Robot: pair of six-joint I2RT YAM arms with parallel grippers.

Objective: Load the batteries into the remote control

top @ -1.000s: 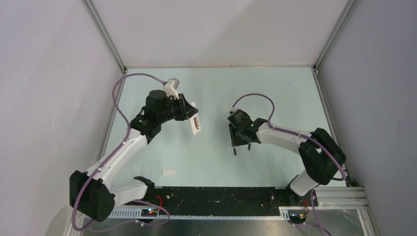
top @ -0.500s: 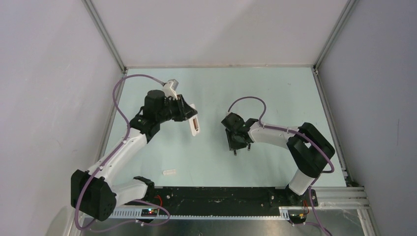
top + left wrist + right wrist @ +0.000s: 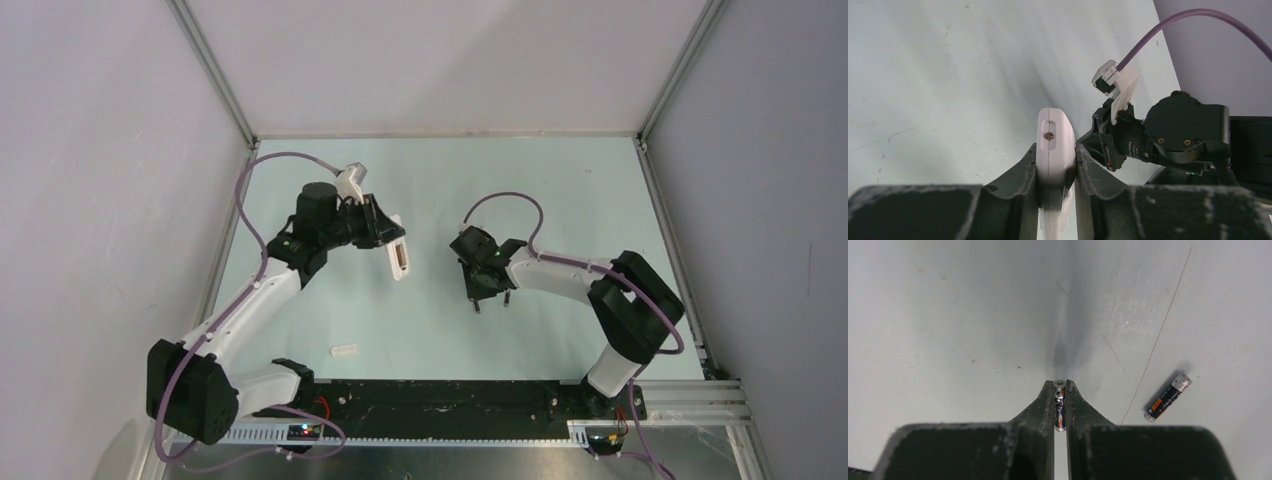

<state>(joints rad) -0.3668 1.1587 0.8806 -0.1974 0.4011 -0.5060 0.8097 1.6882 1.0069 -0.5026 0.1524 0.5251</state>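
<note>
My left gripper is shut on the white remote control and holds it above the table with its open battery compartment facing up, left of centre. In the left wrist view the remote is clamped between both fingers, its narrow end with a small round hole facing out. My right gripper is at mid-table, pointing down at the surface, shut on one battery that stands lengthwise between the fingertips. The second battery, dark with an orange mark, lies loose on the table just right of that gripper.
A small flat white cover strip lies near the front edge by the left arm's base. The right arm's wrist shows just beyond the remote in the left wrist view. Grey walls enclose the table on three sides.
The right arm has swung in, its gripper shifting slightly left while staying low over the table. The left gripper has tilted the remote slightly down and to the right.
</note>
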